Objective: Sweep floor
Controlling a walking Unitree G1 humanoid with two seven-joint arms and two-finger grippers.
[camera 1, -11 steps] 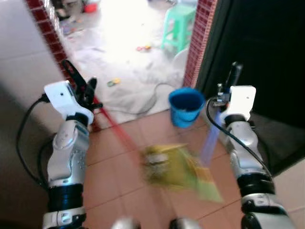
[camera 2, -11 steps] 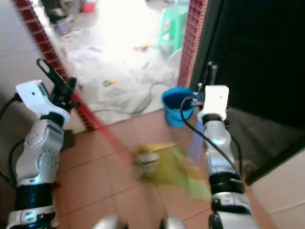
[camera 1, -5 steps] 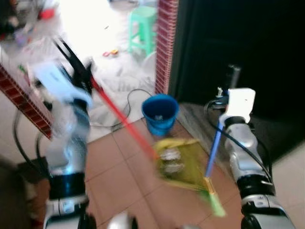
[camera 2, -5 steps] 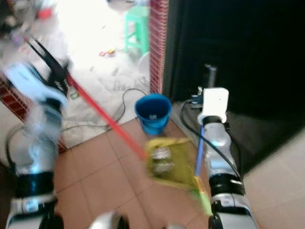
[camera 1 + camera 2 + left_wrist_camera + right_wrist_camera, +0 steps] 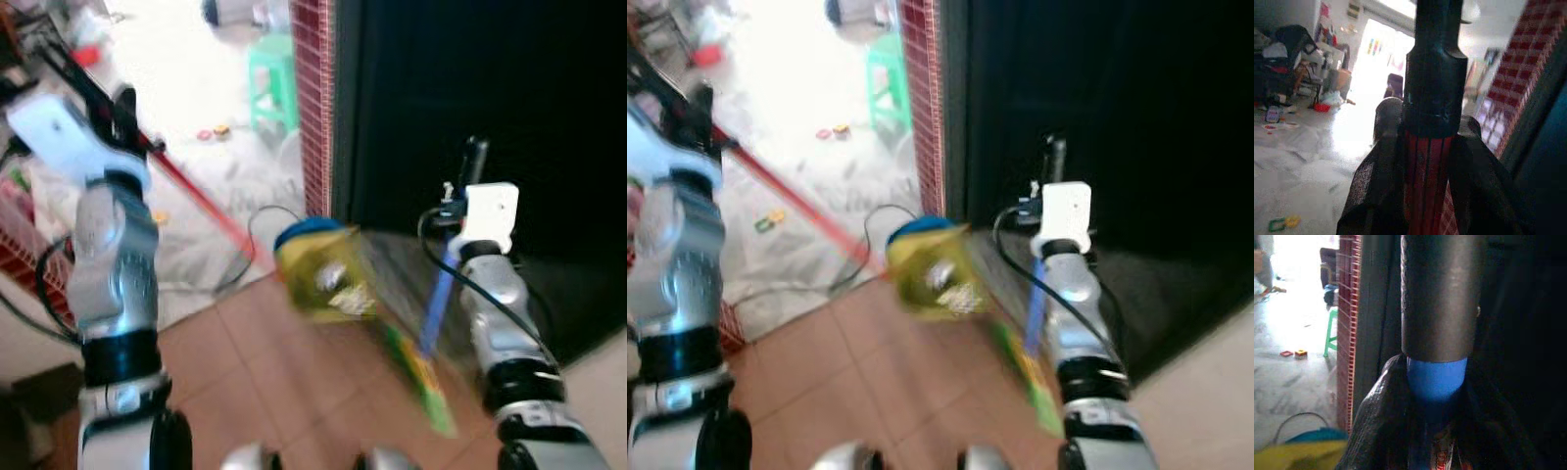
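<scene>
Left tool (image 5: 1422, 186) clenches the red dustpan handle (image 5: 196, 191), holding the yellow dustpan (image 5: 318, 274) raised at centre, in front of a blue bucket (image 5: 299, 233). Right tool (image 5: 1435, 426) clenches the blue broom handle (image 5: 438, 294), its green bristles (image 5: 426, 387) at 5 o'clock. Judged mid-carry; next, the dustpan needs tipping into the bucket.

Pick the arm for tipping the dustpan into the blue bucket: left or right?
Left, probably. The left gripper clamps the red handle of the yellow dustpan, now lifted just before the blue bucket. The right gripper holds the blue broom handle.
</scene>
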